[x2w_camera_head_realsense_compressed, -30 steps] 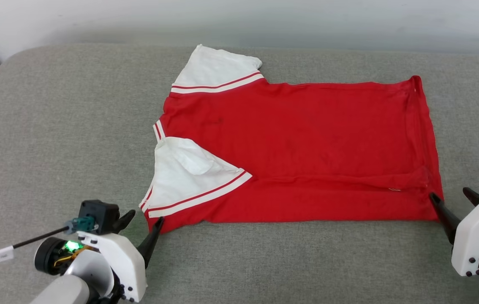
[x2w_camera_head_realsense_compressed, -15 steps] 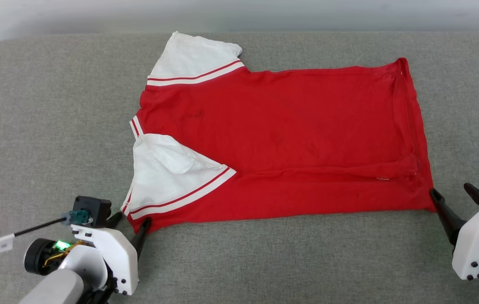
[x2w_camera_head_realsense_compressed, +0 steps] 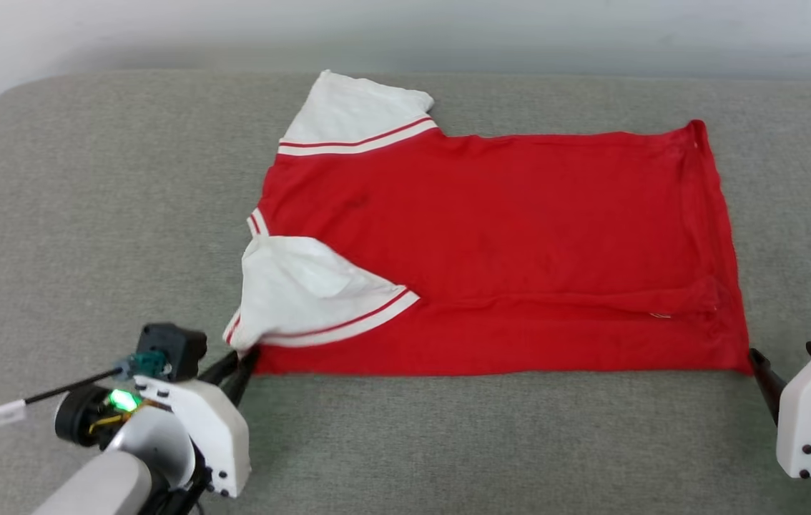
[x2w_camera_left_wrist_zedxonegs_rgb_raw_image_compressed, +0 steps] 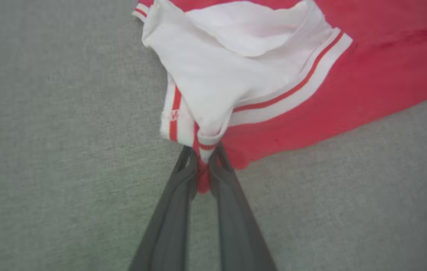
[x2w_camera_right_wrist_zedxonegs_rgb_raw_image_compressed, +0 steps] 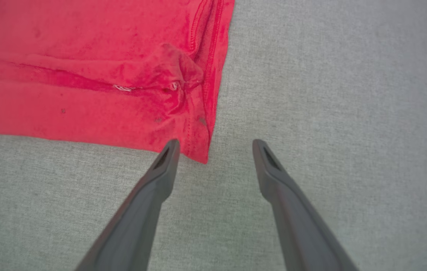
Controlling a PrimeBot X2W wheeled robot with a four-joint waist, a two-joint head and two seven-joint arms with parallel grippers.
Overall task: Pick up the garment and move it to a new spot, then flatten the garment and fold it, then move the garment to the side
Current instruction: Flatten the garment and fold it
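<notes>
**Mia:** Where is the garment [x2w_camera_head_realsense_compressed: 505, 243]?

**Ben:** It lies spread out on the grey cloth surface [x2w_camera_head_realsense_compressed: 91, 214], about in the middle. It is red with white sleeves. The sleeves point to the robot's left and the bottom hem [x2w_camera_head_realsense_compressed: 724, 243] is on the robot's right.

**Mia:** Are both sleeves flat?

**Ben:** The far sleeve [x2w_camera_head_realsense_compressed: 355, 111] sticks out flat toward the back. The near sleeve [x2w_camera_head_realsense_compressed: 305, 293] is folded in over the red part and looks a bit crumpled. Both have a red and white stripe along the edge.

**Mia:** What is the left pincer [x2w_camera_head_realsense_compressed: 242, 357] doing?

**Ben:** It is squeezed tight on the garment. It holds the near left corner, right where the striped trim of the near sleeve ends. In the left wrist view a bit of red and white cloth is pinched between the two dark fingers.

**Mia:** And the right pincer [x2w_camera_right_wrist_zedxonegs_rgb_raw_image_compressed: 216, 143]?

**Ben:** Its fingers are spread wide and it holds nothing. It sits low at the near right corner of the hem. The red corner lies between the two fingertips, closer to one of them. I cannot tell if that finger touches the cloth.

**Mia:** Is the red part smooth?

**Ben:** Mostly. There is one long fold [x2w_camera_head_realsense_compressed: 591, 304] near the front edge, and it bunches up a little by the hem.
</notes>
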